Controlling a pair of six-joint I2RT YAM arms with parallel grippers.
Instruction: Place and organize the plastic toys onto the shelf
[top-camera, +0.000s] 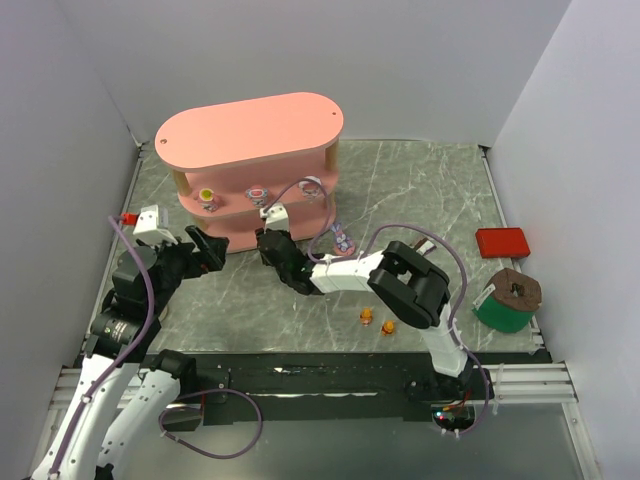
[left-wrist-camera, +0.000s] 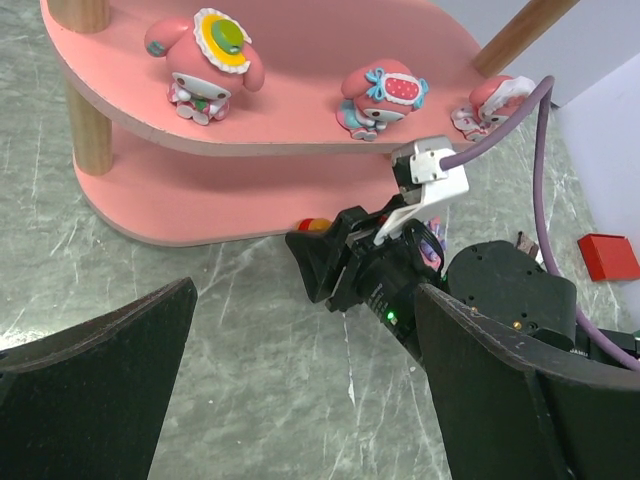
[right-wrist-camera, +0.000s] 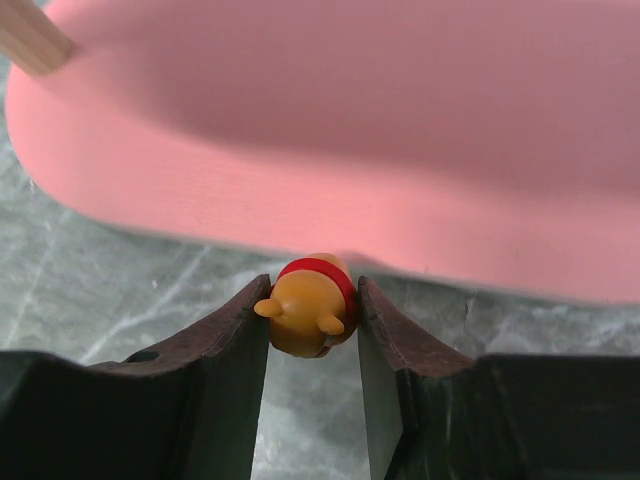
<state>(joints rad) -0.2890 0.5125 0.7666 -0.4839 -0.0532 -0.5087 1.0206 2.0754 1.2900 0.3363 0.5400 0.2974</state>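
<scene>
We had the orange bear (right-wrist-camera: 308, 315) pinched in right gripper (right-wrist-camera: 312, 290); left gripper (left-wrist-camera: 305, 300) wide, empty. We judged it needed to go deeper onto shelf (right-wrist-camera: 350, 120) before release.

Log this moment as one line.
right pincer: shut on bear, at shelf bottom tier | left pincer: open, empty | middle tier: three pink toys

The scene is lit brightly and evenly from above. Soft shadows are cast on the marbled table (top-camera: 400, 190), and the deepest shade is held beneath the tiers of the shelf (top-camera: 250, 130). The overhead view is rendered sharply throughout. In the right wrist view the shelf is blurred, while the orange bear (right-wrist-camera: 305, 305) is kept crisp. In the left wrist view the near fingers (left-wrist-camera: 100, 390) are shown dark and slightly softened.
</scene>
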